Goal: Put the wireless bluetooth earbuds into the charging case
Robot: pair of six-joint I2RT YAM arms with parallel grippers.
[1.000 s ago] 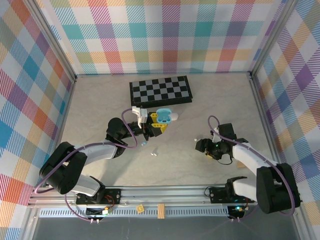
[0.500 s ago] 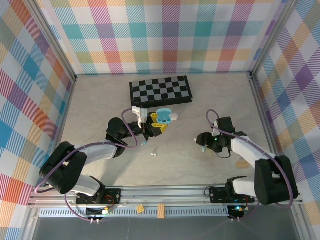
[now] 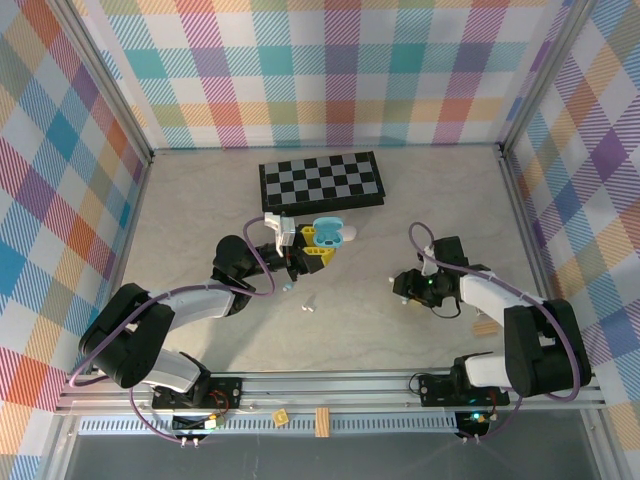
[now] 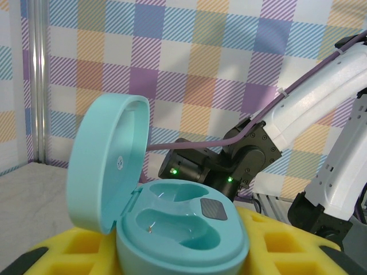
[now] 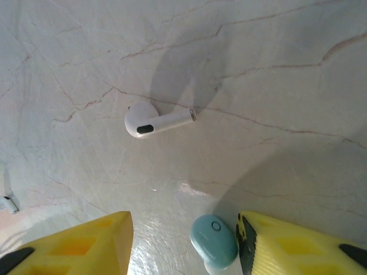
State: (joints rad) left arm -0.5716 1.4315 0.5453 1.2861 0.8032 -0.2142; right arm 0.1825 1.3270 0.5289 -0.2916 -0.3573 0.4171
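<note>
The left tool [image 3: 318, 243] clamps the open charging case [image 4: 178, 223]. The right tool [image 5: 184, 240], closing, straddles a light blue earbud [image 5: 213, 240]; a white earbud [image 5: 155, 121] lies nearby.

tabletop [image 5: 287, 69]: marble-look, smooth, glossy | charging case [image 4: 172, 229]: teal plastic, smooth, satin | white earbud [image 5: 155, 121]: glossy plastic | teal earbud [image 5: 213, 240]: smooth plastic, duller

Blue earbud [image 5: 213, 240] partly off-frame
</note>
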